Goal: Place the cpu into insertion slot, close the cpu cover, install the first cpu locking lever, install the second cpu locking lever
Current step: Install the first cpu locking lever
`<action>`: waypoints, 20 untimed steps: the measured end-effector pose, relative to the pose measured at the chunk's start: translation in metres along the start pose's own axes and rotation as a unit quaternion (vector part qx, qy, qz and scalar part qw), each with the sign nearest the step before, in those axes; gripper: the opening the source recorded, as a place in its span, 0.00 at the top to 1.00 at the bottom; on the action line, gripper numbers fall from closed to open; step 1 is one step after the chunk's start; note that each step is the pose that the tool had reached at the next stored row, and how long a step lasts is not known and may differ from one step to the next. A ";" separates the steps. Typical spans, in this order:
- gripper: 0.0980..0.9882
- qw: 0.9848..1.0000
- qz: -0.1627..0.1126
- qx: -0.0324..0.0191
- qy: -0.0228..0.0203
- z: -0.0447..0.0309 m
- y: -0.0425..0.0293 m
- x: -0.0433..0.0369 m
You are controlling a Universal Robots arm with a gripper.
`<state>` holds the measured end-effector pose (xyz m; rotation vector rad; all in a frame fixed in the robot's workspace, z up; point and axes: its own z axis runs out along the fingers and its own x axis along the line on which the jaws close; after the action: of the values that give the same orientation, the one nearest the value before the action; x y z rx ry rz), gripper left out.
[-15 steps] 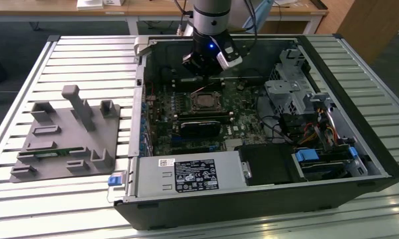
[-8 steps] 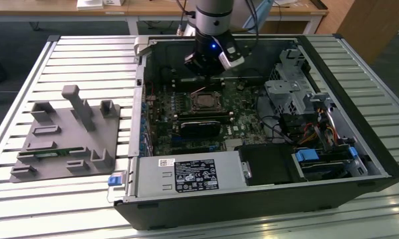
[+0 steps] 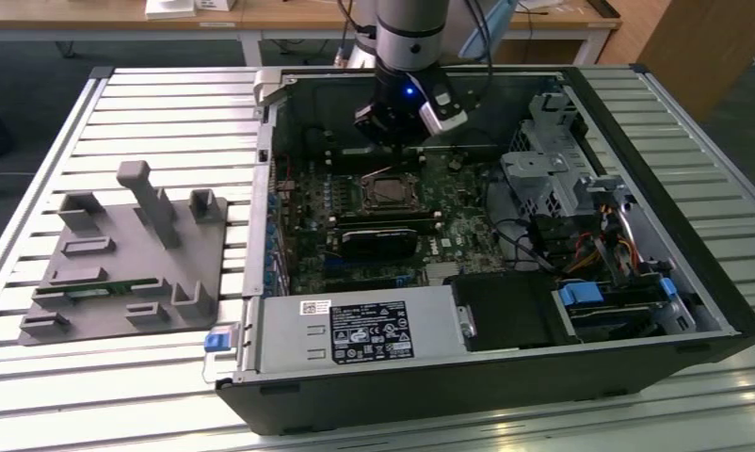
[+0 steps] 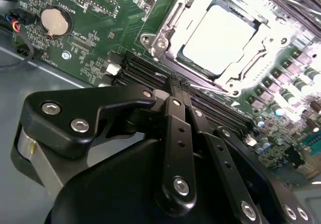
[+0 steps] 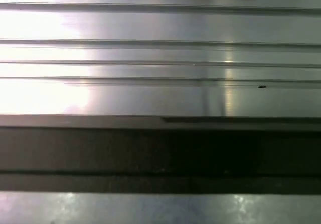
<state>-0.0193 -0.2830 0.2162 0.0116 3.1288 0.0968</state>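
1. Hanging low inside the open case (image 3: pixel 478 400), the gripper (image 3: pixel 396 127) has its fingers (image 4: pixel 173 113) pressed together with nothing between them.
2. The cpu (image 4: pixel 218 38) sits in the slot (image 3: pixel 388 191), and the cover (image 4: pixel 170 20) lies flat around it.
3. Long black memory slots (image 4: pixel 145 73) lie between the gripper and the cpu.
4. A round battery (image 4: pixel 54 22) sits on the green board (image 4: pixel 100 8) near by.
5. In the exterior view, a black card (image 3: pixel 380 237) lies just beside the slot, and a grey stand (image 3: pixel 126 254) rests on the table (image 3: pixel 164 104) to the exterior view's left of the case.
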 end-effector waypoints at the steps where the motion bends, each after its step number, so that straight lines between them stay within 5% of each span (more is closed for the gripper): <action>1: 0.99 1.000 0.000 0.000 0.000 0.0011 0.0000 -0.0004; 14: 0.99 1.000 0.000 0.001 0.000 0.0122 -0.0005 -0.0021; 20: 0.99 1.000 0.000 0.006 0.000 0.0169 0.0000 -0.0024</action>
<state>-0.0167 -0.2820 0.1994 0.0115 3.1295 0.0786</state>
